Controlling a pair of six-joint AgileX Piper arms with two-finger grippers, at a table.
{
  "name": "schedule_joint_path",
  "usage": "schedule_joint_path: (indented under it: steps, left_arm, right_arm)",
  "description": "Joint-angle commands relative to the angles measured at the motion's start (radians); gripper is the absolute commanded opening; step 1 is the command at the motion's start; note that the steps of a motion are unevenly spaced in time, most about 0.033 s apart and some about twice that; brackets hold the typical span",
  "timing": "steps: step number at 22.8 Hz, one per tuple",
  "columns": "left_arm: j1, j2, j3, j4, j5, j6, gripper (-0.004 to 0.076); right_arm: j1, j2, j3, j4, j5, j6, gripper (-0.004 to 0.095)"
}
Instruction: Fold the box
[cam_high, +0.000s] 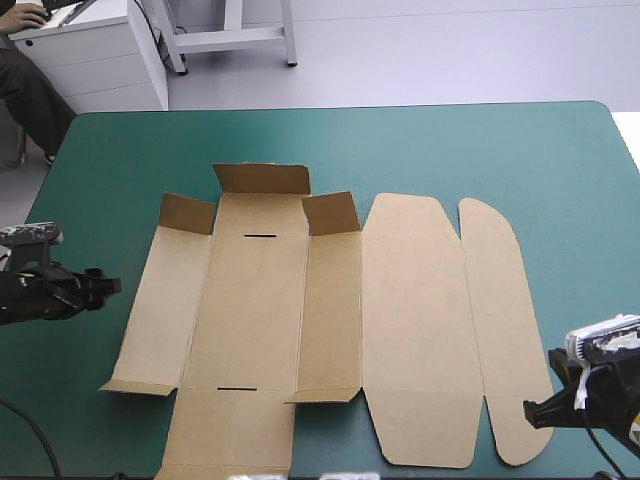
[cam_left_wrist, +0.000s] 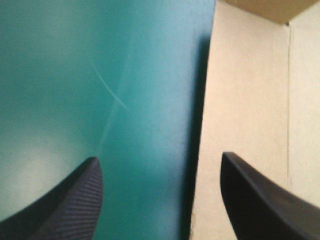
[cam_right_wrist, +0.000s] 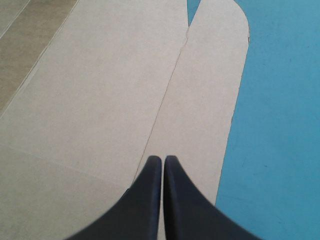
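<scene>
From above: the brown box (cam_high: 300, 320) lies as a cut sheet on the middle of the teal-green cover (cam_high: 480, 150), almost flat, with short end flaps (cam_high: 262, 178) raised along its far side and at the near ends of the side panels. The sheet spreads widest from left to right across the table, while its panels and creases run from the near edge to the far one. My left gripper (cam_high: 105, 285) moves at the table's left edge and points straight across at the outermost side panel (cam_high: 165, 310), just beside it. My right gripper (cam_high: 533, 412) sits at the near right corner of the sheet, aimed at the narrow rounded flap (cam_high: 500, 320). Each arm is close to its own side of the board.

From the left wrist: the left gripper (cam_left_wrist: 160, 200) stands wide apart and holds nothing. The side panel's outer edge runs between the fingers, along the way they point, with one finger (cam_left_wrist: 75, 205) over bare cover and the other over board. I judge that this edge is the one to lift.

From the right wrist: the right gripper (cam_right_wrist: 163, 167) is pressed together into one arch and carries nothing. It hangs over the rounded flap, whose length runs ahead of it to a curved far tip. It does not touch the board.
</scene>
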Motion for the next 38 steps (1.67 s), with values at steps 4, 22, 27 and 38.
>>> schedule_joint_path:
  steps: [4,22,27,38]
  left_arm:
    - [0.004,0.104,-0.032,-0.123,0.196,0.094,0.0473]
    - [-0.017,0.106,0.162,-0.193,0.184,0.135,0.0473]
    - [-0.125,0.106,0.168,-0.204,0.254,0.135,0.0473]
    - [-0.157,0.106,0.168,-0.385,0.344,0.130,0.0473]
  right_arm:
    - [-0.005,-0.110,0.027,-0.017,-0.051,0.025,-0.0001]
    - [-0.005,-0.123,0.027,-0.014,-0.046,0.027,-0.0001]
    - [-0.005,-0.123,0.027,-0.016,-0.048,0.027,-0.0001]
    - [-0.005,-0.123,0.027,-0.014,-0.041,0.038,-0.0001]
